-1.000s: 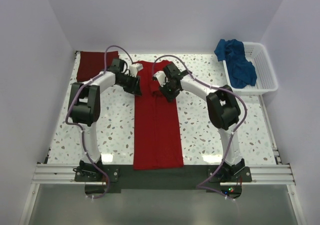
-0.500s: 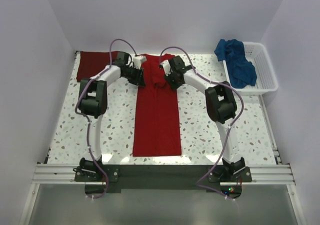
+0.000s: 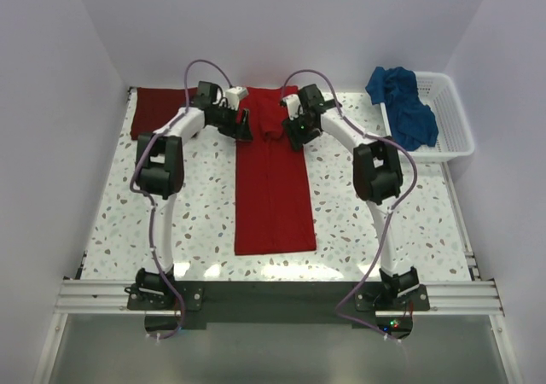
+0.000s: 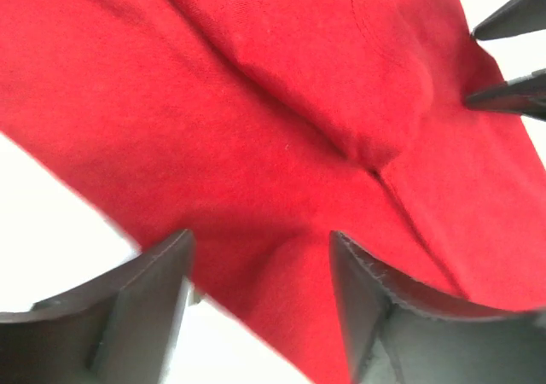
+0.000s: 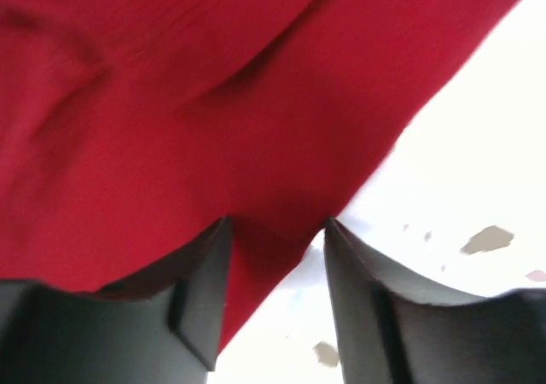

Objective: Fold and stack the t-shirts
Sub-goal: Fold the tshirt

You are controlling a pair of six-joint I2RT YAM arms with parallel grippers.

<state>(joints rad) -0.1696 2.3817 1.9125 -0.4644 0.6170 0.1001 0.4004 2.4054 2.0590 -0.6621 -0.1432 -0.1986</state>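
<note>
There are three t-shirts. The bright red shirt (image 3: pixel 273 196) lies flat in the middle of the table (image 3: pixel 171 222). It is folded into one long strip that runs from 12 o'clock down to 6 o'clock. The dark red shirt (image 3: pixel 153 109) lies folded flat in the corner at 10 o'clock. The blue shirt (image 3: pixel 408 102) sits in a crumpled heap in the one white basket (image 3: pixel 450 111) at 2 o'clock and hangs over its edge.

There are two arms, and both reach to the 12 o'clock end of the bright red shirt. The left gripper (image 4: pixel 260 237) has its two fingers apart, right over the red cloth. The right gripper (image 5: pixel 277 224) also has its two fingers apart, at the edge of the red cloth.
</note>
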